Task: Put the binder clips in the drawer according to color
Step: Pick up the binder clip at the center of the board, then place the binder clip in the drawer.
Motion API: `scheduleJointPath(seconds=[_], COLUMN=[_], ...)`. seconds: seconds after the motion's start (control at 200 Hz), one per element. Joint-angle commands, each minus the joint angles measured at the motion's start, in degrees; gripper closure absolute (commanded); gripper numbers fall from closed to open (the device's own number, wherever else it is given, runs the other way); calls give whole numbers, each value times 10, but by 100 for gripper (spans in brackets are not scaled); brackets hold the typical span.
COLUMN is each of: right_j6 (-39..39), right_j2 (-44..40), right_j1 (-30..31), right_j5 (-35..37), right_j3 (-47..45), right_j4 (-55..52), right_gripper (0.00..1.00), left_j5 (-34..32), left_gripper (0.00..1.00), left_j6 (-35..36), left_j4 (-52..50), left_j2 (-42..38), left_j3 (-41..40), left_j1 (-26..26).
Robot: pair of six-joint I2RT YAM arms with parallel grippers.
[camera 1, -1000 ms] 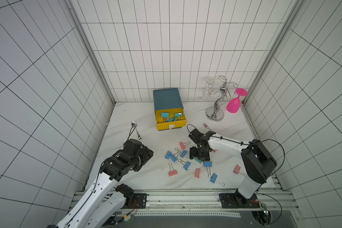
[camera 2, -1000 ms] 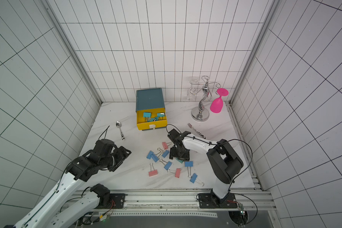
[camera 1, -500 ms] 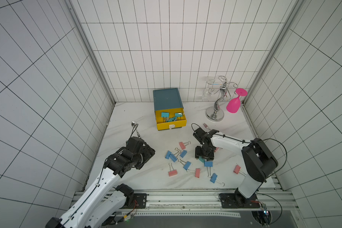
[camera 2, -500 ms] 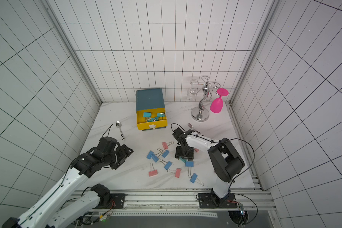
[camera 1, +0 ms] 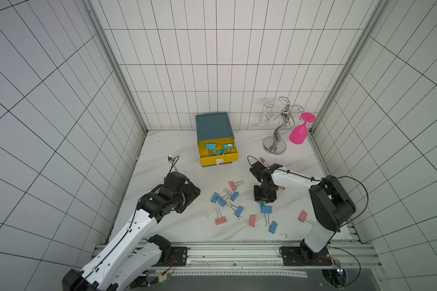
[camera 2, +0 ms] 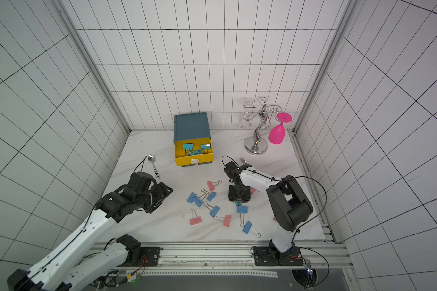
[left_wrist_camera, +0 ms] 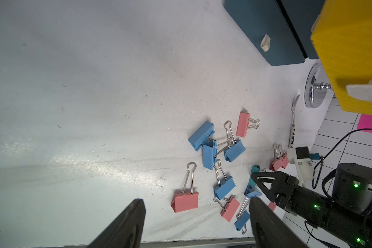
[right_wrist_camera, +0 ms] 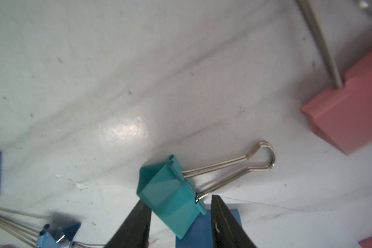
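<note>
Right gripper (right_wrist_camera: 178, 199) around a teal binder clip (right_wrist_camera: 168, 193)
My jaws stand half spread astride its body on the table (right_wrist_camera: 116, 85), not yet pinching; the yellow drawer (camera 1: 227, 158) already holds teal ones, so it goes there.

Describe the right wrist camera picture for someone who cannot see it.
A teal binder clip lies on the white table between two dark jaws; whether they pinch it is unclear. A pink clip and blue clips lie nearby.
</note>
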Motion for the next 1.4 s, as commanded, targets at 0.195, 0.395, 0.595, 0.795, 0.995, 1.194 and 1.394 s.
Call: scheduleJointPath(seconds=[0.195,0.395,0.595,0.795,0.995,1.194,1.394], right_j6=[-7,-22,-27,-29,-34,-50,-86], right_j2=[40,46,42,-10,-74,-131,-107], right_j1=[-6,-7,-7,-7,-8,-21,-22], right_j5=[-4,12,17,21,37,63,50], right_j3=[39,22,-5,-17,4,86,274], right_j4=[-6,-1,17,17,-18,-82,-142], right_gripper=[62,62,71,83,85,85,86], left_j5=[-4,-4,-4,-7,-21,-36,-14], left_gripper=[20,20,20,20,20,19,19], left_j6=[9,7,8,8,13,27,57], left_j4=[2,-2,-4,-8,-7,-5,-1], left_j2=[-15,-21,-23,-23,-14,5,50], left_j3=[11,7,11,19,45,97,159], left_j1=[-1,-1,-1,0,0,4,28])
